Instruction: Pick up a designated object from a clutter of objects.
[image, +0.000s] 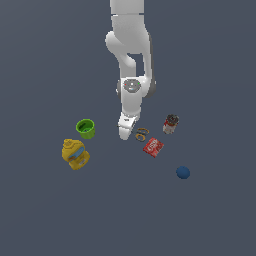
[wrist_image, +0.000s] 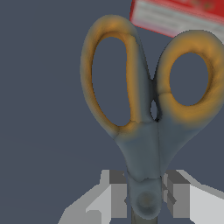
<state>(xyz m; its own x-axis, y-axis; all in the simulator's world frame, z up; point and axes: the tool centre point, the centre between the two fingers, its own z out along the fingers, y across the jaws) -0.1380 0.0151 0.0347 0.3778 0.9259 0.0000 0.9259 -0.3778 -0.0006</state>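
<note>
Arm lowered, hand (wrist_image: 145, 194) straddling scissors (wrist_image: 146, 131) (near pivot).

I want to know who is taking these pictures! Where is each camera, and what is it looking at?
Exterior view: off the arm, high up, looking down at the floor, the arm, gripper and clutter.
Wrist view: on the wrist, close over the scissors, with the fingers either side.
Both show: scissors and red box.

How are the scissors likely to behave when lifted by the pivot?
The scissors look rigid and thin, so probably light. With the jaws either side of the pivot, the ring handles' weight may swing them. Smooth metal might slip.
</note>
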